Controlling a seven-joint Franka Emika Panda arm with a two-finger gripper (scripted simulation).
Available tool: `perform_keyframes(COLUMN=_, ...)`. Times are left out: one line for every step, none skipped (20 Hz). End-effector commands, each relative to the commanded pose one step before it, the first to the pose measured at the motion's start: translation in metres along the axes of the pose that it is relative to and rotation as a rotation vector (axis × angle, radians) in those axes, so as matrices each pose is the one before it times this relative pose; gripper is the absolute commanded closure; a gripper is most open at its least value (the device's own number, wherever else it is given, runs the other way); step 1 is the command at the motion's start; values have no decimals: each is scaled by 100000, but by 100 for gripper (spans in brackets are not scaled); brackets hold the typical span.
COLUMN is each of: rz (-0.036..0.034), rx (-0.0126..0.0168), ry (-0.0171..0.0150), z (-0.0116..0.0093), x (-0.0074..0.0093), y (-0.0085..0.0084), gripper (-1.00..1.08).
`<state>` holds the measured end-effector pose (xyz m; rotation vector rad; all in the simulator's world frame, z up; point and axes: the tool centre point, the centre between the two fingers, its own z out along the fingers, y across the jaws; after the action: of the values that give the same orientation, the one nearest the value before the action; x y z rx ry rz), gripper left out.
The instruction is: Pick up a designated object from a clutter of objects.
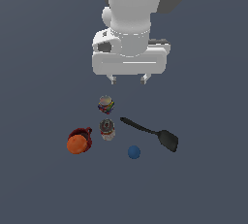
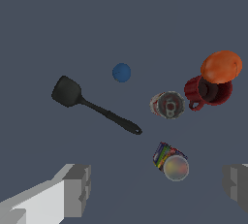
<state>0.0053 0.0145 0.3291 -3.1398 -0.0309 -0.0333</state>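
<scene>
Hand (image 1: 129,78) above plain grey floor (image 1: 43,184).

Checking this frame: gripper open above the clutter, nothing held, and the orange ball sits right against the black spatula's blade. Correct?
One detail is wrong. The orange ball sits against the dark red mug, not the black spatula, whose blade lies apart on the exterior view's right. The exterior view shows this. The gripper is indeed open above the clutter, holding nothing.
</scene>
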Motion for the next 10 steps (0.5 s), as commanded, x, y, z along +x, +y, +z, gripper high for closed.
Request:
perform_keyframes(rz=0, rx=0, ry=0, z=0, x=0, y=1, gripper=-92)
perform_keyframes(rz=0, rx=0, ry=0, z=5, x=-6, y=11, gripper=-92)
perform_keyframes(rz=40, rx=123, ry=-85, z=62, x=11, y=92, gripper=-92)
perform_keyframes(rz=59, rx=154, ry=-105, z=82, x=5, y=131, gripper=-92)
perform_keyframes(rz=96, rx=216, ry=-144, z=112, x=5, y=184, gripper=-92)
perform_keyframes(rz=154, rx=284, ry=-184, z=140, x=2, y=244, gripper=-92)
perform_keyframes(rz=223, rx=324, ry=-202, z=144, x=-2, y=276, gripper=-92)
perform_keyframes(rz=251, rx=283, ry=-168, z=109, x=-8, y=240, gripper=-92)
perform_keyframes(rz=275, rx=243, ry=-134, z=74, x=-13, y=203, gripper=-92)
perform_keyframes(rz=285, rx=194, ry=-99, z=39, x=-17, y=158, gripper=-92)
